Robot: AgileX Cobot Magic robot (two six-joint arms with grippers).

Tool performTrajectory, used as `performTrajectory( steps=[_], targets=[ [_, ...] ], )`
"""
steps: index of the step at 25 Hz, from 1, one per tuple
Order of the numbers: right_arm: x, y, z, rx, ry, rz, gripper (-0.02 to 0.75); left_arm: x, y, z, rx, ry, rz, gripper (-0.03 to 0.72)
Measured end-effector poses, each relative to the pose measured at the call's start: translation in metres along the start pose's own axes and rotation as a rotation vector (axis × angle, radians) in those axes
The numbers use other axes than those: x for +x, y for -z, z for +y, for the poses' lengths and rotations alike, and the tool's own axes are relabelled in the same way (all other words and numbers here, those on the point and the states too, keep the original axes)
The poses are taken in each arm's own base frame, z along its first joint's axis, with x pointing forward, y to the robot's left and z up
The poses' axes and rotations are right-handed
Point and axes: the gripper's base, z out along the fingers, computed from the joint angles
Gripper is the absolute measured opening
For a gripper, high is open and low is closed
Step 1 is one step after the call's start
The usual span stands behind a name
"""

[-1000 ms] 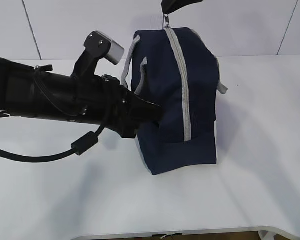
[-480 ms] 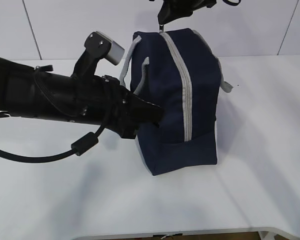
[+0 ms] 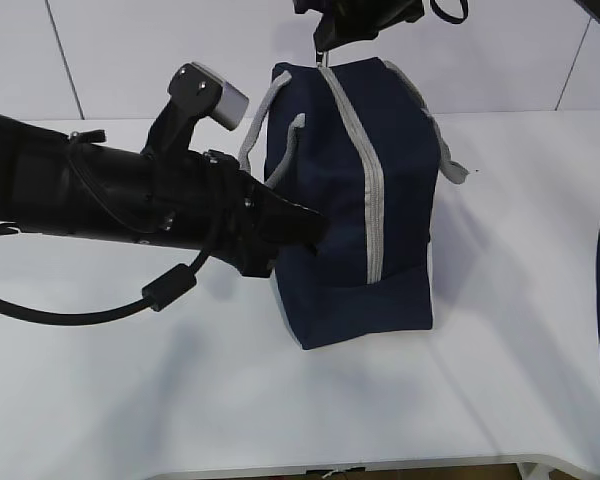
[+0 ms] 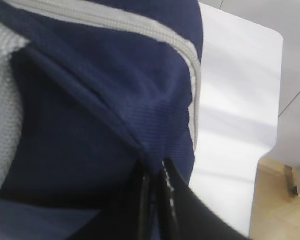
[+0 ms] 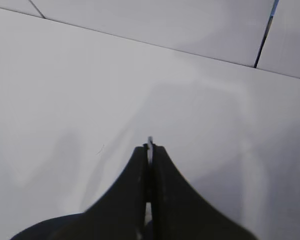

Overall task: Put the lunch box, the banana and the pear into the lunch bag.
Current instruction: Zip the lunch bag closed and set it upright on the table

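- Exterior view: I see the boxy navy-blue fabric lunch bag [image 3: 365, 200] standing on the white table [image 3: 520, 380], its grey zipper [image 3: 365, 170] running along the top and down the near end. My right gripper [image 3: 323, 42] sits directly above the bag's far end, pinching the small metal ring pull [image 3: 322, 50]. The zipper's long axis runs from there toward the camera. My left gripper [image 3: 305, 232] presses into the bag's left side.
- Left wrist view: the left jaws are pressed together on a fold of navy fabric just beside the zipper.
- Right wrist view: the right jaws are closed on a thin metal sliver; the bag's navy edge shows at the bottom of the frame.
- The lunch box, banana and pear appear in no view.
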Motion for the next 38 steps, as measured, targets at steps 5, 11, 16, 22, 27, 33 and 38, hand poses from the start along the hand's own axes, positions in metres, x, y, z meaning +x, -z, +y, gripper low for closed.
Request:
performTrajectory(
  steps=[5,11,16,22,27,33,38],
  targets=[
    [-0.002,0.002,-0.012,0.019,-0.018,-0.023,0.018,0.0,0.0,0.001,-0.009,0.003,0.001,-0.015],
    [0.0,-0.002,-0.024,0.032,-0.042,-0.032,0.018,0.0,0.0,0.002,-0.023,0.01,0.002,-0.015],
    [0.002,-0.001,-0.028,0.045,-0.039,-0.004,0.018,0.001,0.0,0.004,-0.045,0.01,0.01,-0.015],
    [0.007,0.008,-0.032,0.082,0.015,0.099,0.018,0.003,0.001,0.01,-0.112,0.007,0.037,-0.015],
    [0.008,0.02,-0.03,0.066,0.145,0.172,0.018,0.004,0.005,0.019,-0.228,-0.008,0.072,-0.015],
    [0.007,0.022,-0.029,0.052,0.224,0.179,0.018,0.003,0.015,0.029,-0.38,-0.077,0.118,-0.015],
    [0.007,0.022,-0.026,0.023,0.228,0.172,0.018,0.004,0.018,0.035,-0.45,-0.082,0.147,-0.015]
  ],
)
